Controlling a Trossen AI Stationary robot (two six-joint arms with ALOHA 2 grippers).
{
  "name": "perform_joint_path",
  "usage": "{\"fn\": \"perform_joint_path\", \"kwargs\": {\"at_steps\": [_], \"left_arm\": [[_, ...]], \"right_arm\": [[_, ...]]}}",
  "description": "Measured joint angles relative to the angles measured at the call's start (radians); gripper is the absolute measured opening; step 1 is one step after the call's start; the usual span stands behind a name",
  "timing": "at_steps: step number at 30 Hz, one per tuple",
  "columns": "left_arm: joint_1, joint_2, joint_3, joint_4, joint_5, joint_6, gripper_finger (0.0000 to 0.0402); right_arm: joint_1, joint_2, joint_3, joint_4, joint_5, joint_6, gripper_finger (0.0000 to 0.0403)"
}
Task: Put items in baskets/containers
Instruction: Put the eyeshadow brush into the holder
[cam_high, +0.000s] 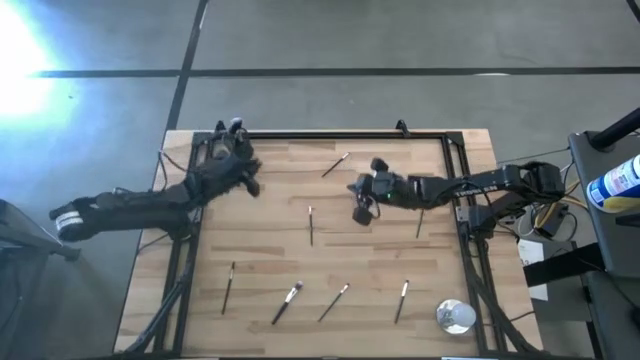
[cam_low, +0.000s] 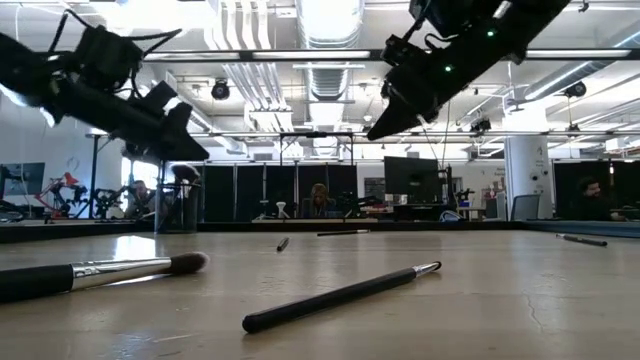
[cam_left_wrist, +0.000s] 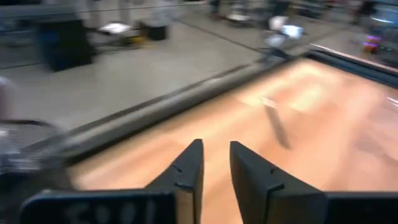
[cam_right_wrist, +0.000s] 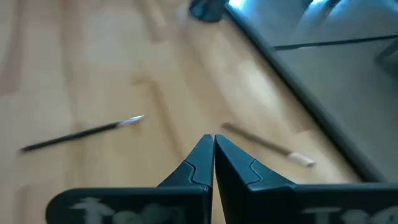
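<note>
Pale butcher-block wood, that's the table (cam_high: 380, 250), and slim makeup brushes lie scattered across it. Nearest the low camera sits a fluffy-headed brush with a dark handle and silver ferrule (cam_low: 95, 272), and just beside it a thin black brush with a pale tip (cam_low: 340, 296). Along the near edge from above, four dark-handled brushes (cam_high: 228, 287) are spread well apart, with another thin one (cam_high: 310, 225) near the middle and one more (cam_high: 335, 165) toward the far rail.

The left gripper (cam_left_wrist: 216, 163) hovers over the far left corner, jaws parted by a narrow gap, nothing between them. The small black cylindrical cup (cam_low: 177, 200) stands right there at that far corner.

The right gripper (cam_right_wrist: 213, 152) hangs above the table's middle, fingers pressed tight together, empty. A shiny silver round object (cam_high: 455, 316) sits at the near right corner.
</note>
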Motion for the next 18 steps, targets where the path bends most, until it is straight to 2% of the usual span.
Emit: {"fn": "perform_joint_path", "kwargs": {"at_steps": [4,9,14,18], "left_arm": [[-0.160,0.023,-0.052,0.062,-0.007,-0.005,0.0032],[-0.349,0.063,-0.073,0.087,-0.117,-0.016,0.0005],[-0.487,0.109,-0.102,0.192,-0.153,-0.018,0.0001],[-0.578,0.151,-0.109,0.249,-0.148,-0.023,0.0001]], "right_arm": [[0.091,0.017,-0.030,0.002,0.000,0.069,0.0008],[0.222,0.034,-0.058,0.004,-0.001,0.131,0.0009],[0.346,0.089,-0.061,0.005,-0.009,0.194,0.0020],[0.417,0.178,-0.053,0.011,-0.098,0.197,0.0049]]}}
